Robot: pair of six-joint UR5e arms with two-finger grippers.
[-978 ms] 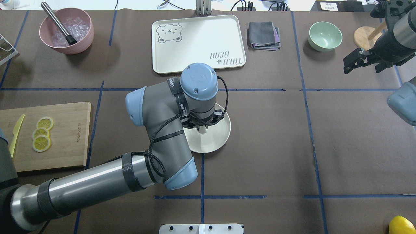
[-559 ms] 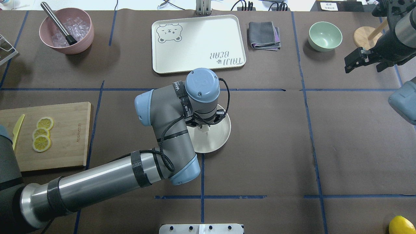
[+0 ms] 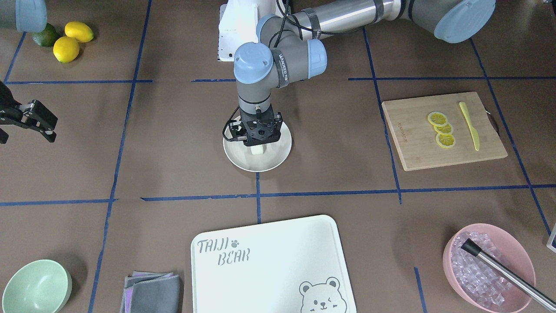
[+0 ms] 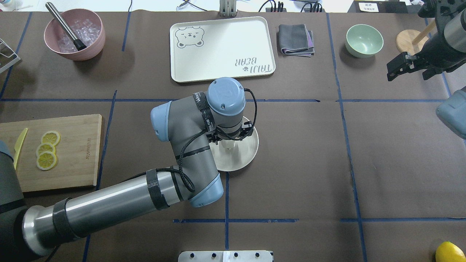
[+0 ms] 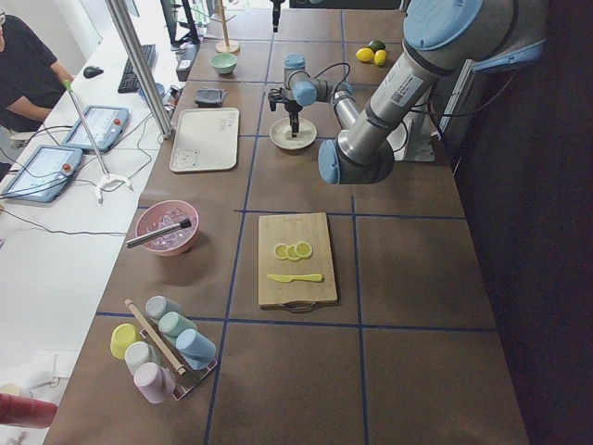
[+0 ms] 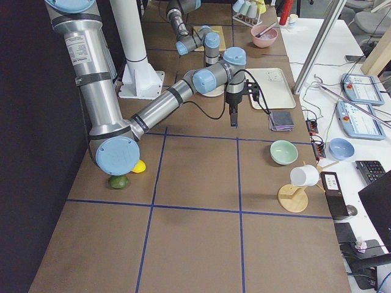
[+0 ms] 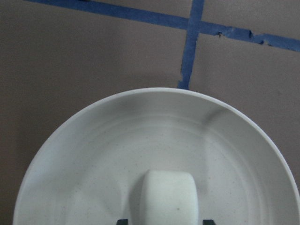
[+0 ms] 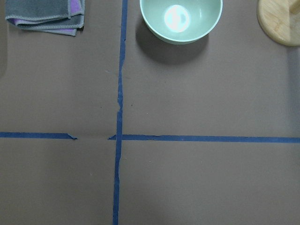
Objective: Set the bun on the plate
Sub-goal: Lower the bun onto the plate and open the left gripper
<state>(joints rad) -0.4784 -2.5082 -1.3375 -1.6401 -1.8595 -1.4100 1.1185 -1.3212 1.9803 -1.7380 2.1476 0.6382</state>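
Observation:
The small white bun (image 3: pixel 257 150) stands upright between the fingers of my left gripper (image 3: pixel 257 142), which are opening to let it go. It is over the middle of the cream-white plate (image 3: pixel 278 157), its lower end on the plate's surface. In the left wrist view the bun (image 7: pixel 166 197) fills the bottom centre, the plate (image 7: pixel 93 154) lies beneath it, and dark fingertips flank it at the bottom edge. From overhead the wrist hides most of the bun (image 4: pixel 228 145) and part of the plate (image 4: pixel 244 157). Far off at the table's side, my right gripper (image 4: pixel 391 72) hovers open and empty.
A bear-print tray (image 4: pixel 222 47), a folded grey cloth (image 4: pixel 295 39) and a pale green bowl (image 4: pixel 364 40) line the far side. A pink bowl of ice with a muddler (image 4: pixel 74 34) stands far left. A cutting board (image 4: pixel 54 153) carries lemon slices and a yellow knife.
My left arm has come down a little, bringing the bun onto the plate, and its gripper is now opening. The right gripper has stayed still.

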